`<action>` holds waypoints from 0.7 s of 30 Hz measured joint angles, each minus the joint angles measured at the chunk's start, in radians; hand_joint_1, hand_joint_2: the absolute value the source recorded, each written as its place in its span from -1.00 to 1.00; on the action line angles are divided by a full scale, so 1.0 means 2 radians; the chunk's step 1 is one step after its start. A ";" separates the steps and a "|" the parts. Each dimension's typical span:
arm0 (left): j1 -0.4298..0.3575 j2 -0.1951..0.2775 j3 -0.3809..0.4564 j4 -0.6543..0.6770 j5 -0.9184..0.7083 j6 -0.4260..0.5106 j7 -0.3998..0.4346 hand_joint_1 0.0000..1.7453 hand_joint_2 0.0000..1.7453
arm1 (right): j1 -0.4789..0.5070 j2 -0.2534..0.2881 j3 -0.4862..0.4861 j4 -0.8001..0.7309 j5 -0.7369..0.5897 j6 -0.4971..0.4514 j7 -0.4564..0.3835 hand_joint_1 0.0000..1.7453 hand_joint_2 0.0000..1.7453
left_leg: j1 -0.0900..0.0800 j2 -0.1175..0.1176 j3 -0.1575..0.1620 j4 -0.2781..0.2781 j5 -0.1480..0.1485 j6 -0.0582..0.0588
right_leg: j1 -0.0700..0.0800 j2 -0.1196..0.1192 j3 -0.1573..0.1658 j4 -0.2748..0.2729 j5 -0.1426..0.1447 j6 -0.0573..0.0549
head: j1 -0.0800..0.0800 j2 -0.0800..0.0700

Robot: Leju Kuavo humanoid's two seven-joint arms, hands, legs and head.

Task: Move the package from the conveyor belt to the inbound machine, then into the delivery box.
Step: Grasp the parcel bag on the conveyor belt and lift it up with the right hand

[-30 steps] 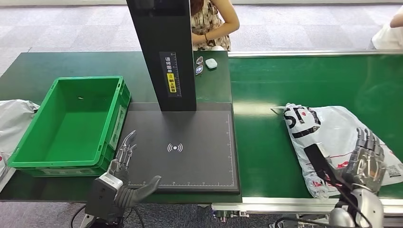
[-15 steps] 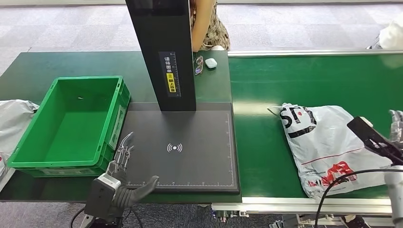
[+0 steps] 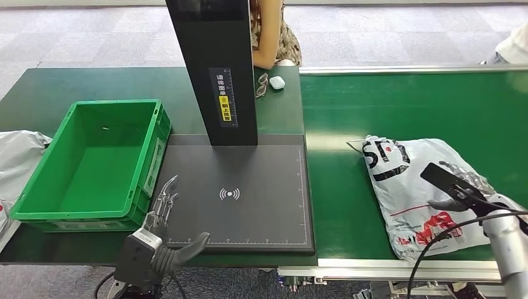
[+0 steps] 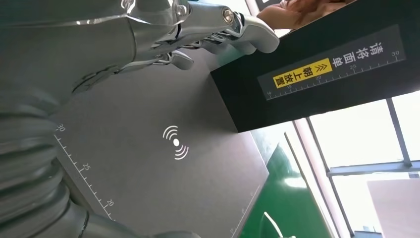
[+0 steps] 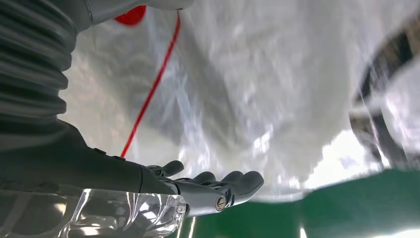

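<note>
White plastic courier package (image 3: 426,190) with black lettering and red print lies flat on the green conveyor belt (image 3: 348,187), right of the inbound machine. In the right wrist view the package (image 5: 277,84) is a crinkled white film with a red line, close in front of the palm.

Right hand (image 3: 468,187) sits over the right part of the package, wrist camera block and black cable on top of it. Its fingers (image 5: 233,181) are stretched out side by side, slightly apart, nothing between them; touching the bag or just above it, cannot tell.

Left hand (image 3: 163,215) hovers at the near left corner of the inbound machine's dark scan plate (image 3: 249,205) (the one with the white wireless mark (image 3: 229,194)), just beside the green delivery box (image 3: 43,215). Its fingers (image 4: 237,29) are extended and spread, thumb out to the side, holding nothing.

Black upright column (image 3: 218,68) with a yellow label stands at the far edge of the plate. The delivery box sits on the dark green counter (image 3: 37,87), left of the plate, interior bare apart from a tiny speck. Another grey-white bag (image 3: 15,159) lies at the left edge beside the box. Glasses (image 3: 261,85) and a small white case (image 3: 277,82) rest on the counter behind the column. A person (image 3: 274,31) sits behind the counter.
</note>
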 joint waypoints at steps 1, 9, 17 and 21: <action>-0.003 0.000 0.000 0.002 0.001 -0.003 0.001 -1.00 1.00 | 0.000 0.000 0.010 0.004 0.004 0.018 0.016 -1.00 1.00 | 0.000 0.000 0.000 0.000 0.000 0.000 | 0.000 0.000 0.000 0.000 0.000 0.000 | 0.000 0.000; -0.024 0.002 0.000 0.012 0.009 -0.014 0.008 -1.00 1.00 | -0.003 -0.025 0.099 0.015 0.017 0.113 0.122 -1.00 1.00 | 0.000 0.000 0.000 0.000 0.000 0.000 | 0.000 0.000 0.000 0.000 0.000 0.000 | 0.000 0.000; -0.031 0.006 -0.002 0.021 0.016 -0.012 0.010 -1.00 1.00 | 0.025 -0.051 0.140 -0.032 -0.007 0.128 0.157 0.72 1.00 | 0.000 -0.001 0.001 0.000 0.000 0.000 | 0.000 -0.001 0.001 0.000 0.000 0.000 | 0.000 0.000; -0.030 0.008 -0.002 0.022 0.020 -0.008 0.009 -1.00 1.00 | 0.030 -0.053 0.150 -0.049 -0.013 0.122 0.160 1.00 1.00 | 0.000 -0.001 0.001 0.000 0.000 0.000 | 0.000 -0.001 0.001 0.000 0.000 0.000 | 0.000 0.000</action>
